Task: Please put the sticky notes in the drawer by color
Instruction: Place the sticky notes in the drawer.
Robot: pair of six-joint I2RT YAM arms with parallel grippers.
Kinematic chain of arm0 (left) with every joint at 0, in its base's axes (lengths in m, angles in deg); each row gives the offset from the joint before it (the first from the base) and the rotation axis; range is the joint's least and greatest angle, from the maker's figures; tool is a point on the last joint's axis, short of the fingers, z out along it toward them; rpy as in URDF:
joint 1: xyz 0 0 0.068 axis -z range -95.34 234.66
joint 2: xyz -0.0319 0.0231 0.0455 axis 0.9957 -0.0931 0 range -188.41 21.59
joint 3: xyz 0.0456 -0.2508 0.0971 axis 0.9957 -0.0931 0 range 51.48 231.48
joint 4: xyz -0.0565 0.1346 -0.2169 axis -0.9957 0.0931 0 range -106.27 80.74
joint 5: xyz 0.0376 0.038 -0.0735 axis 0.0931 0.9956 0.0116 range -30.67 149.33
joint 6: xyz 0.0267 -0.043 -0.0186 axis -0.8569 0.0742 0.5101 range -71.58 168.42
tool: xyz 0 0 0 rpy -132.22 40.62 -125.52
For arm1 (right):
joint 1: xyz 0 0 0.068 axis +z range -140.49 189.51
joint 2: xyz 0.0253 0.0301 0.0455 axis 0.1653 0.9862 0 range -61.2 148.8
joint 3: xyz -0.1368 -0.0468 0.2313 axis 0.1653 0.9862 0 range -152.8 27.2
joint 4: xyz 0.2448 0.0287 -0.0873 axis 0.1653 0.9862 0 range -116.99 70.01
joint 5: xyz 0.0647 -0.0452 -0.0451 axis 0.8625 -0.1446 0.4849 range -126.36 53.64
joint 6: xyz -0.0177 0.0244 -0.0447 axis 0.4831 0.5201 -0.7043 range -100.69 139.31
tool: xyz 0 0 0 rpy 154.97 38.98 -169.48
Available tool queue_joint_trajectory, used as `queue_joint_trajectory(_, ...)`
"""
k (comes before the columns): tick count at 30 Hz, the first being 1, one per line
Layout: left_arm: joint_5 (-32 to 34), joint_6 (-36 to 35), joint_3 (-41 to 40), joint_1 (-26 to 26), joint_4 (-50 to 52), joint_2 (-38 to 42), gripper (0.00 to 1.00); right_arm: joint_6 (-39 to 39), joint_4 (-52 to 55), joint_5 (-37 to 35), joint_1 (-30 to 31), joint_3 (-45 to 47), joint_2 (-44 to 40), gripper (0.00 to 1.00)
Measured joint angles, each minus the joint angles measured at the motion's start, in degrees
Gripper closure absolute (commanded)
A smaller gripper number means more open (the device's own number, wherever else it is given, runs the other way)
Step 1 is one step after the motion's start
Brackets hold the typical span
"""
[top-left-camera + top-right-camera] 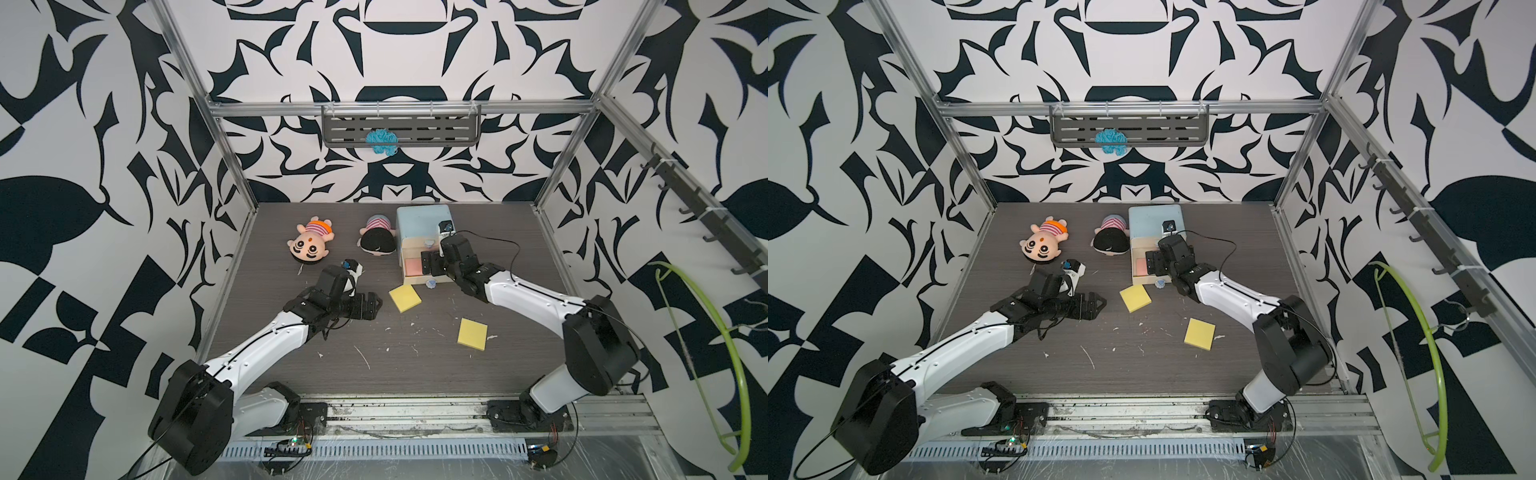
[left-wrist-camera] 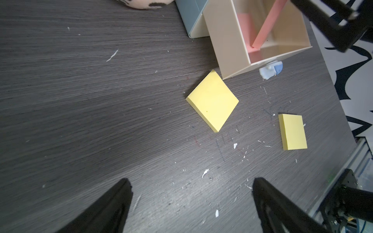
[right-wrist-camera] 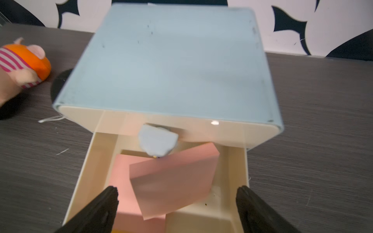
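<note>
The drawer (image 1: 419, 220) is a pale blue cabinet at the back of the table, with one cream tray (image 3: 236, 171) pulled out. A pink sticky-note pad (image 3: 121, 177) lies flat in that tray. A second pink pad (image 3: 173, 177) is tilted over it, blurred, and touches neither finger. My right gripper (image 3: 176, 193) hangs open just above the tray (image 1: 405, 266). Two yellow pads (image 1: 404, 298) (image 1: 472, 334) lie on the table in front of the cabinet. My left gripper (image 2: 191, 189) is open and empty over bare table, left of the nearer yellow pad (image 2: 212, 100).
Two plush dolls (image 1: 309, 243) (image 1: 377, 239) lie left of the cabinet. The tray's bluish knob (image 1: 431, 284) juts out beside the nearer yellow pad. A green hanger (image 1: 706, 332) hangs outside the right frame rail. White scraps dot the table.
</note>
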Motion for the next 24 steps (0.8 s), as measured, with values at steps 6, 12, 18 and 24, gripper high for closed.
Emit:
queue_joint_trajectory(6,-0.9,0.26,4.07,0.0,-0.74,-1.97,0.01,2.08,0.09,-0.02,0.0,4.68,-8.37,0.16)
queue_joint_trajectory(12,-2.19,0.57,8.41,0.46,-3.69,-6.38,0.01,4.46,3.15,-0.39,-0.63,5.14,-8.2,0.4)
queue_joint_trajectory(18,-2.25,1.03,8.76,2.29,-4.35,-8.46,0.01,5.7,3.93,0.55,-2.14,-0.15,-2.69,0.49)
queue_joint_trajectory(24,-1.97,1.27,8.76,2.78,-4.63,-8.22,0.01,7.65,2.03,4.15,-4.2,-5.05,4.24,0.5)
